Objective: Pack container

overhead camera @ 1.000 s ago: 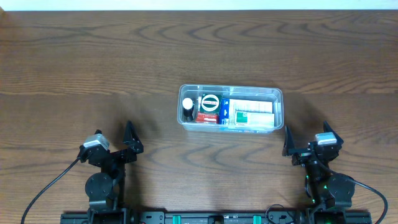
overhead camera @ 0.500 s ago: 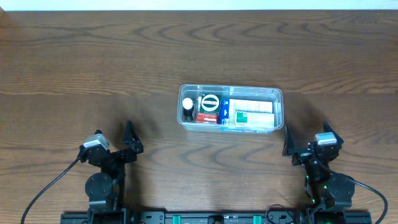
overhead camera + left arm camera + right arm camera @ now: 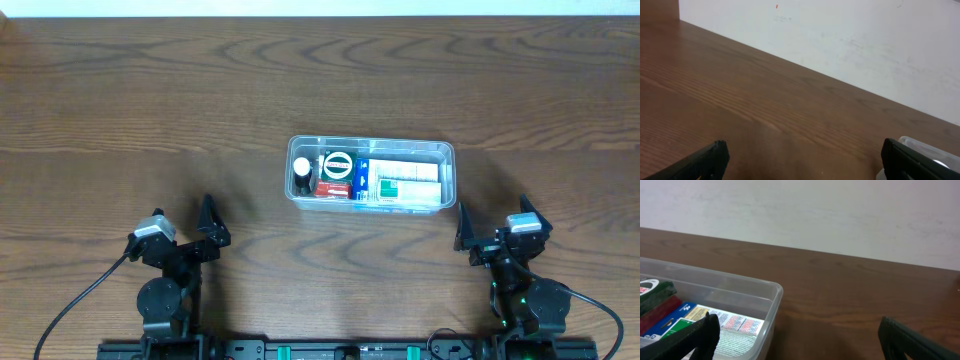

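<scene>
The clear plastic container (image 3: 447,152) sits at the table's middle, holding a white-capped bottle (image 3: 302,174), a dark green box with a round white label (image 3: 336,165), a red packet (image 3: 333,188) and a white-and-green box (image 3: 405,183). My left gripper (image 3: 211,222) is open and empty at the front left, well apart from the container. My right gripper (image 3: 492,220) is open and empty at the front right, just off the container's near right corner. In the right wrist view the container's corner (image 3: 771,296) and the packets show between the open fingers (image 3: 800,335). In the left wrist view the fingers (image 3: 802,157) are open over bare wood, with the container's edge (image 3: 925,147) at the right.
The dark wooden table (image 3: 150,100) spreads all round the container. A white wall (image 3: 800,210) runs behind the table's far edge. Black cables (image 3: 70,310) trail from both grippers.
</scene>
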